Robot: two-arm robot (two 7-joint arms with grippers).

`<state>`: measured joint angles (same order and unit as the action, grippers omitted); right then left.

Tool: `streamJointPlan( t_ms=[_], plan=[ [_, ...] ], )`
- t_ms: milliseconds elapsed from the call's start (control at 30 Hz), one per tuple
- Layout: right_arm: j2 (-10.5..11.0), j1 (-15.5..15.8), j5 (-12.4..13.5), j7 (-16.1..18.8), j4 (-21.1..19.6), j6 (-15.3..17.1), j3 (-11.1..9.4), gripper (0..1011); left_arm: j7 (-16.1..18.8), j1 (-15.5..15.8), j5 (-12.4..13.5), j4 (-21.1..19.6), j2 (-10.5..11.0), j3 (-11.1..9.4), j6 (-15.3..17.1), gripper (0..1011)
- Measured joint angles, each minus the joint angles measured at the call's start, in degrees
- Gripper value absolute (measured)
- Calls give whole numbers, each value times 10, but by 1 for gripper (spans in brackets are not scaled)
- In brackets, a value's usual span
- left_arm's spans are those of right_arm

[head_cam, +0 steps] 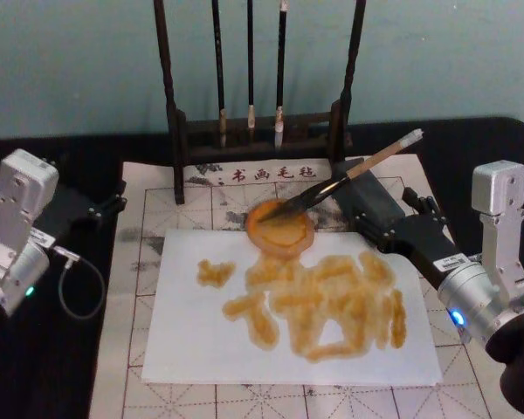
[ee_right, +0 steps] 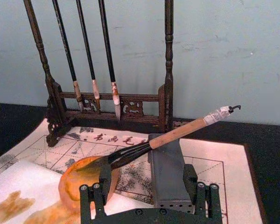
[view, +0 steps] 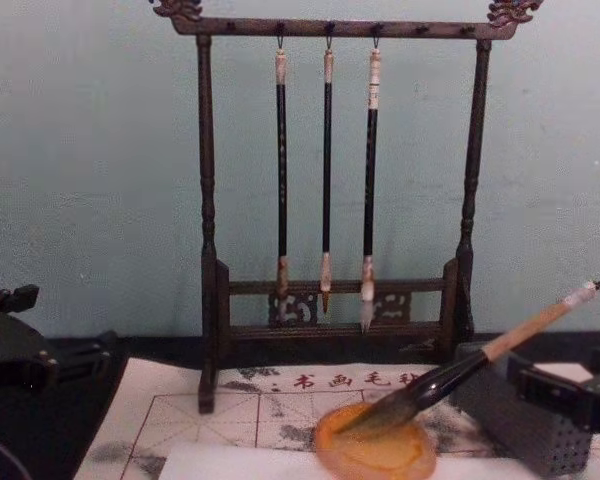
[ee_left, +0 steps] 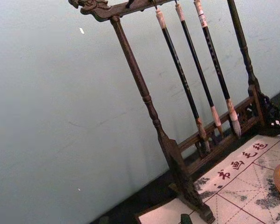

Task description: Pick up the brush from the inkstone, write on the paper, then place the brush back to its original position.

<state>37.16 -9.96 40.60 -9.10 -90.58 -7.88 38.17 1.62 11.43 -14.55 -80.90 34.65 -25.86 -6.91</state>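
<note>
Right pincer wide open just in front of brush, tip in inkstone

Brush lies tilted, bristles in the orange inkstone.

Our right gripper sits open just right of the inkstone; our left gripper rests well left of it.
</note>
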Motion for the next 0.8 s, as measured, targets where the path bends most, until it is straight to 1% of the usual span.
streamJointPlan(
  t_ms=[800],
  plan=[
    [0, 0, 0, 0, 0, 0, 0, 1000, 0, 0, 0, 0, 0, 0, 0, 1001]
  ],
)
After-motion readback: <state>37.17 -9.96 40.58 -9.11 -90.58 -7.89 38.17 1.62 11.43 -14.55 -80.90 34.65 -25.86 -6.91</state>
